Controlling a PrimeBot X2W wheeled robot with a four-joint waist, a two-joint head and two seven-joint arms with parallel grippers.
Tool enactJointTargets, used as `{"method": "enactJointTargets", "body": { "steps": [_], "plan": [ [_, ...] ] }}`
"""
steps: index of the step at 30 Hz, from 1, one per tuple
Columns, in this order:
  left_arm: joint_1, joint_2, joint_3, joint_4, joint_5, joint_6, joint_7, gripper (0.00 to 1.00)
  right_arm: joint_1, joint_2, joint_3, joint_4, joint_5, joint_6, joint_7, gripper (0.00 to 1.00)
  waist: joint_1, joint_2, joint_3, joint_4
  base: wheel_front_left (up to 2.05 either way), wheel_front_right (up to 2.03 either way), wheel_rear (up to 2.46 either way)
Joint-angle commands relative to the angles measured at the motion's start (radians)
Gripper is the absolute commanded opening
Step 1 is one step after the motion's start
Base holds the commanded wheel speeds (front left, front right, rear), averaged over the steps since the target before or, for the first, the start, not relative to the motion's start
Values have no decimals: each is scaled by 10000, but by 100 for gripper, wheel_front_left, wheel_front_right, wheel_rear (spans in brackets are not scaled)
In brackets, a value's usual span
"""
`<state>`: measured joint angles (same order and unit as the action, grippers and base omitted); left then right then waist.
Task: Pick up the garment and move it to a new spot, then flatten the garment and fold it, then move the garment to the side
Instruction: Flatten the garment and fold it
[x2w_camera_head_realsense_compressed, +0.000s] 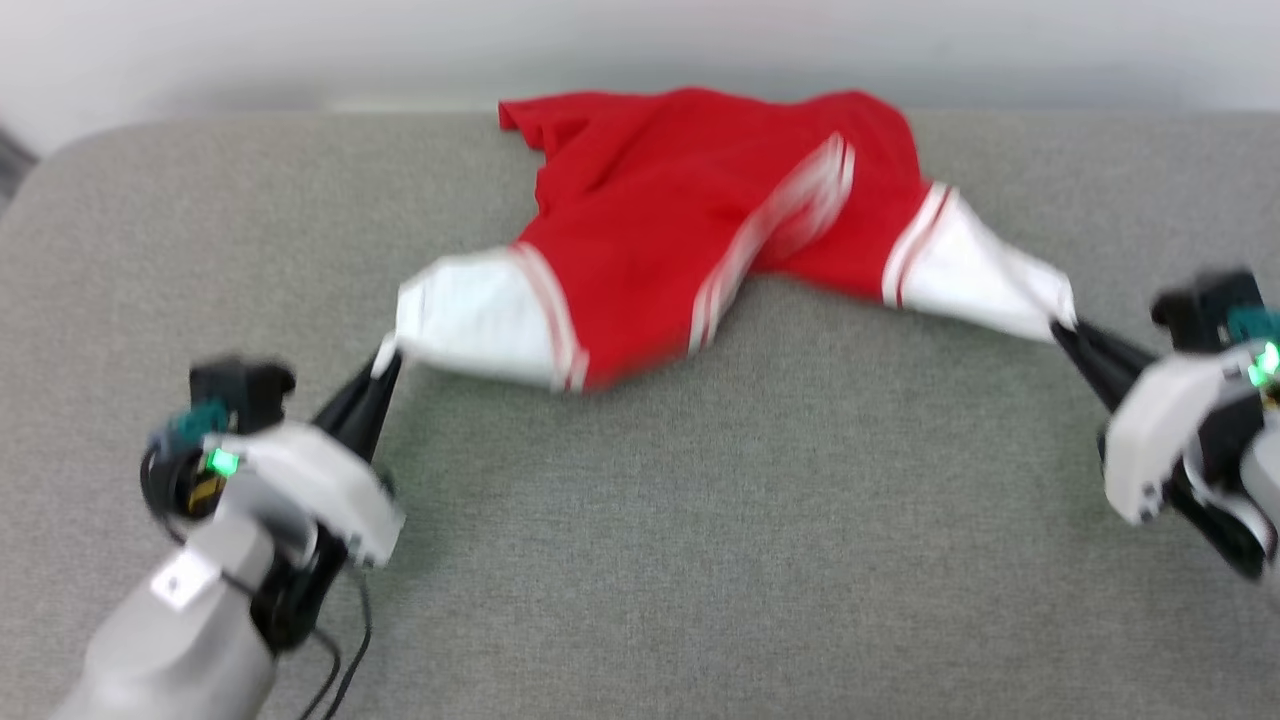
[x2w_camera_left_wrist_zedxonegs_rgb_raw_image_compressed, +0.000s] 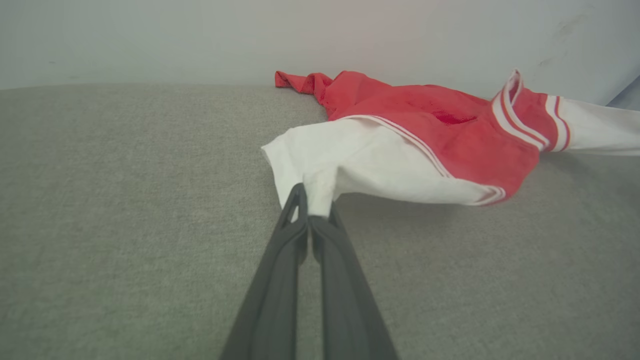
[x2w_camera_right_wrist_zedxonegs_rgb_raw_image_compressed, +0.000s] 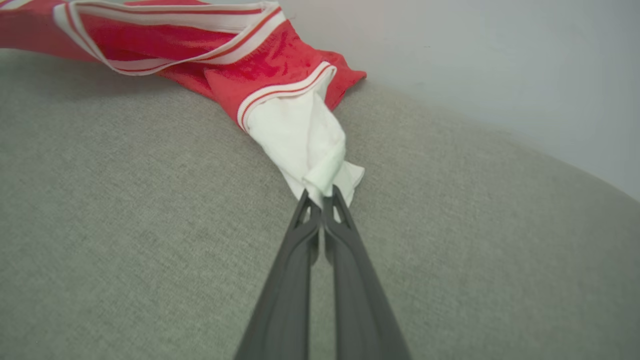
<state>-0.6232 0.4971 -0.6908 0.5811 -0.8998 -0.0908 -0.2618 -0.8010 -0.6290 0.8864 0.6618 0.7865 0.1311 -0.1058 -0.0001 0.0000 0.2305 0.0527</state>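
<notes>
Between left gripper (x2w_camera_head_realsense_compressed: 385, 362) and right gripper (x2w_camera_head_realsense_compressed: 1062, 332), head view: garment (x2w_camera_head_realsense_compressed: 690, 220) strung across cushion (x2w_camera_head_realsense_compressed: 700, 550), bunched beyond the fingers (x2w_camera_head_realsense_compressed: 355, 410).
Left wrist view: fingers pinched shut on sleeve hem (x2w_camera_left_wrist_zedxonegs_rgb_raw_image_compressed: 320, 185).
Right wrist view: same — thin pinch.
Risk: uneven pull slips a sleeve.
</notes>
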Motion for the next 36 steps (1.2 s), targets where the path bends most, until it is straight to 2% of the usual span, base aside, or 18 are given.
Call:
{"method": "enactJointTargets", "body": {
  "steps": [1, 12, 13, 18, 26, 27, 28, 33, 36],
  "plan": [
    [512, 168, 24, -104, -73, 139, -43, 0, 554, -254, -76, -140, 165, -7, -76, 0, 1, 0, -604, 33, 0, 0, 0],
    [3803, 1200, -49, -1185, -809, 891, 222, 0, 4626, -1240, -1071, -1223, 496, -7, -103, 0, 1, 0, -2013, 86, 0, 0, 0],
    [4259, 1477, -71, -1589, -858, 1133, 311, 0, 5394, -1459, -1294, -1583, 488, -7, 102, 0, 1, 0, -2164, 97, 0, 0, 0],
    [5465, 2136, -167, -2622, -934, 1775, 573, 0, 7221, -1858, -2091, -2634, 558, -10, 907, 0, 1, 0, -2402, 52, 0, 0, 0],
    [6519, 2708, -47, -3958, -1154, 2583, 688, 0, 9217, -2033, -3689, -4415, 547, -10, 2581, 0, 1, 0, -2287, 5, 0, 0, 0],
    [6532, 2736, -50, -4090, -1134, 2635, 702, 0, 9274, -1971, -3932, -4564, 441, -10, 2738, 38, 1, 0, -2240, 19, 0, 0, 0],
    [6478, 2741, -60, -4234, -1054, 2703, 695, 0, 9256, -1891, -4208, -4758, 299, -8, 2883, 100, 1, 0, -2181, 37, 0, 0, 0],
    [6000, 2638, -121, -4821, -762, 2840, 731, 0, 8586, -1738, -5839, -6003, -274, -7, 3423, 100, 1, 0, -1734, 199, 0, 0, 0],
    [5637, 2628, -111, -5103, -530, 2886, 720, 0, 7773, -1915, -6852, -6891, -540, -7, 3830, 100, 1, 0, -1358, 355, 0, 0, 0]
  ]
}}
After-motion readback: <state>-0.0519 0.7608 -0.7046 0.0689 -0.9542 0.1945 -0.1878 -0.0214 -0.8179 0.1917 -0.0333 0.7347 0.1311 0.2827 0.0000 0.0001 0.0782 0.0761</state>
